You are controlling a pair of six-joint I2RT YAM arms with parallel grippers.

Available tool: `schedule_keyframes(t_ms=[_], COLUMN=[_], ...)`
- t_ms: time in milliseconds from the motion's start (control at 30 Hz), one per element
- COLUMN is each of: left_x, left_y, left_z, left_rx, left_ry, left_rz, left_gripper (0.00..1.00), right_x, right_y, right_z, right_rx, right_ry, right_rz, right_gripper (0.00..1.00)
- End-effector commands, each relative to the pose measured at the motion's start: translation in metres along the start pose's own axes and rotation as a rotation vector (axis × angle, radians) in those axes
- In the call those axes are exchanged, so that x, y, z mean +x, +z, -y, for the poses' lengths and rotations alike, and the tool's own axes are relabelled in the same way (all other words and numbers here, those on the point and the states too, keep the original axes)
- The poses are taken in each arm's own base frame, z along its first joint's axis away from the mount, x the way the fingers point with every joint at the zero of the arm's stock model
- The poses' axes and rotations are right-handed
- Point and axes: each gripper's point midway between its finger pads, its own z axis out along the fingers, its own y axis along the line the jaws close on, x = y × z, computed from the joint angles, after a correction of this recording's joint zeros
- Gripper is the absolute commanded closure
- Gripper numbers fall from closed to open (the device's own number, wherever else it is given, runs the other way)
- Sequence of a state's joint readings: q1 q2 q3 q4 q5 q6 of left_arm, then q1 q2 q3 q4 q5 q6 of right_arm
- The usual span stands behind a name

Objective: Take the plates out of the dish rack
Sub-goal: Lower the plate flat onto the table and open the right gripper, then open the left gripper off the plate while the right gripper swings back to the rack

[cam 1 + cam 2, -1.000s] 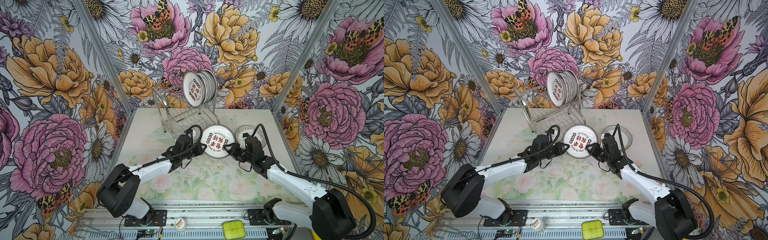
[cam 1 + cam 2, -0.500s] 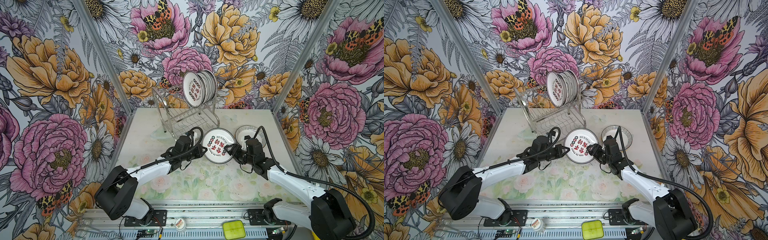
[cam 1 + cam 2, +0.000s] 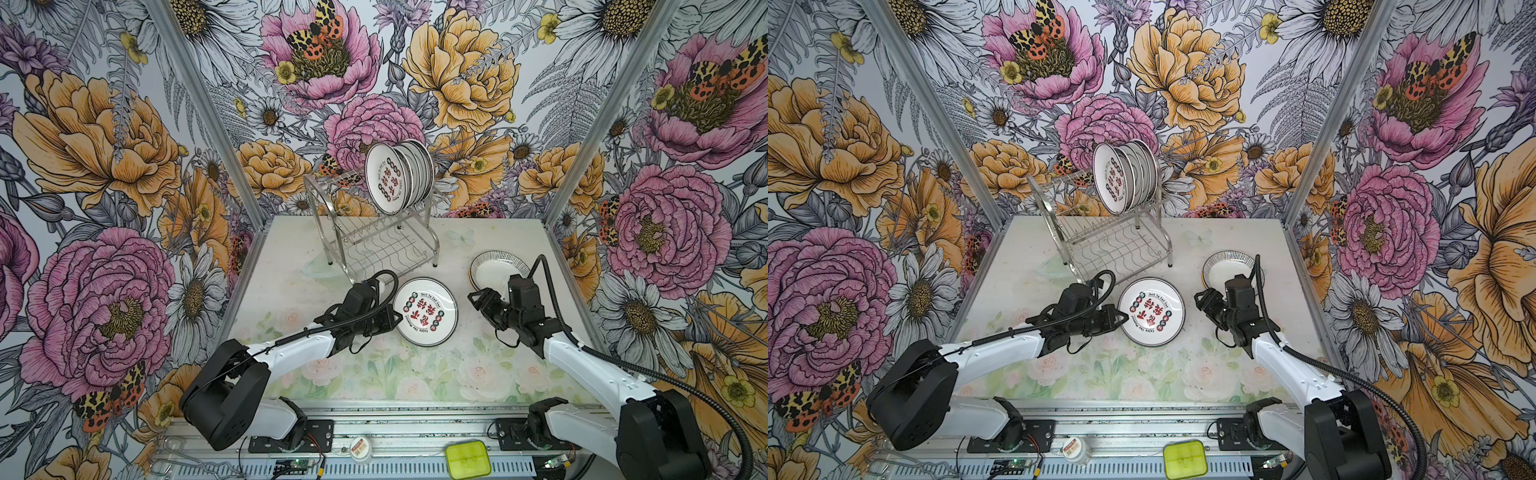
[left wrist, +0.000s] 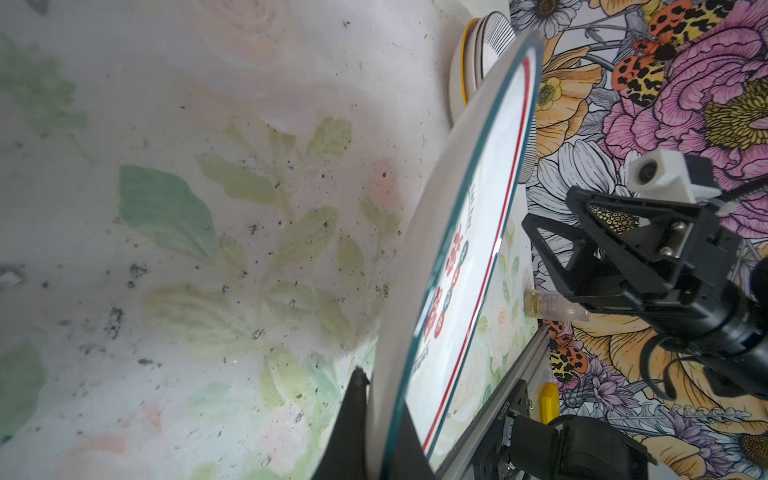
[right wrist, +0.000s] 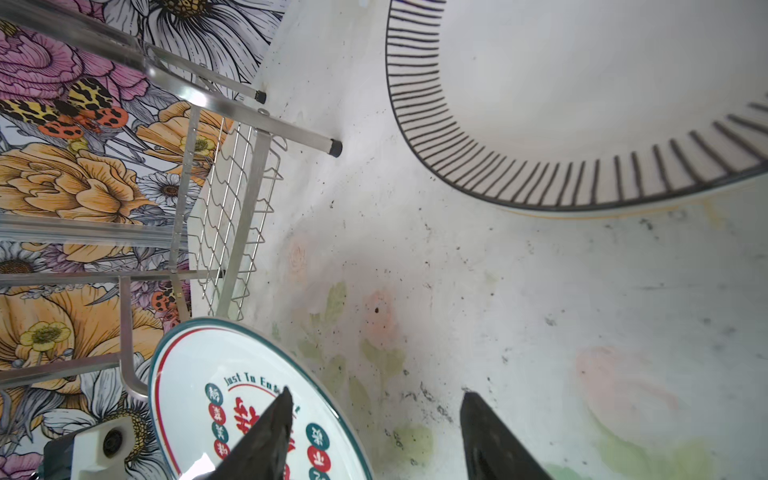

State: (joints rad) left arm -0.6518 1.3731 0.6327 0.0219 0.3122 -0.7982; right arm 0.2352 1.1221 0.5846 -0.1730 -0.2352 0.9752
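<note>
Currently, the left hand (image 3: 396, 321) is pinching the left rim of a round white ceramic plate with red characters and a teal edge (image 3: 425, 311). That plate sits at the centre of both top views, over the pale floral tabletop (image 3: 291, 257). To its right, the right hand (image 3: 478, 296) stands spread and clear of it. At upper centre, a two-tier steel wire dish rack (image 3: 374, 241) carries a row of white plates (image 3: 409, 174) upright in its upper tier. A black-striped white plate (image 3: 494, 270) lies flat at right.
</note>
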Motion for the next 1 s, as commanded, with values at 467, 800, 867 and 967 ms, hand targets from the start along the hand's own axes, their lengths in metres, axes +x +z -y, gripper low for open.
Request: schedule_keyframes(t_ms=[467, 800, 867, 967], left_x=[0.021, 0.032, 0.034, 0.037], left_y=[0.013, 0.03, 0.031, 0.033], left_z=[-0.032, -0.05, -0.054, -0.057], left_rx=[-0.089, -0.158, -0.169, -0.177], left_ry=[-0.094, -0.129, -0.137, -0.141], left_rz=[-0.064, -0.107, -0.114, -0.123], left_gripper=[1.0, 0.96, 0.91, 0.83], right_x=[-0.056, -0.077, -0.078, -0.082], right_y=[-0.026, -0.057, -0.064, -0.072], right_z=[-0.096, -0.203, -0.222, -0.245], right_rx=[-0.097, -0.257, -0.268, -0.3], right_ry=[-0.43, -0.714, -0.779, -0.826], right_rz=[0.129, 0.247, 0.286, 0.329], right_gripper=[0.33, 0.35, 0.35, 0.34])
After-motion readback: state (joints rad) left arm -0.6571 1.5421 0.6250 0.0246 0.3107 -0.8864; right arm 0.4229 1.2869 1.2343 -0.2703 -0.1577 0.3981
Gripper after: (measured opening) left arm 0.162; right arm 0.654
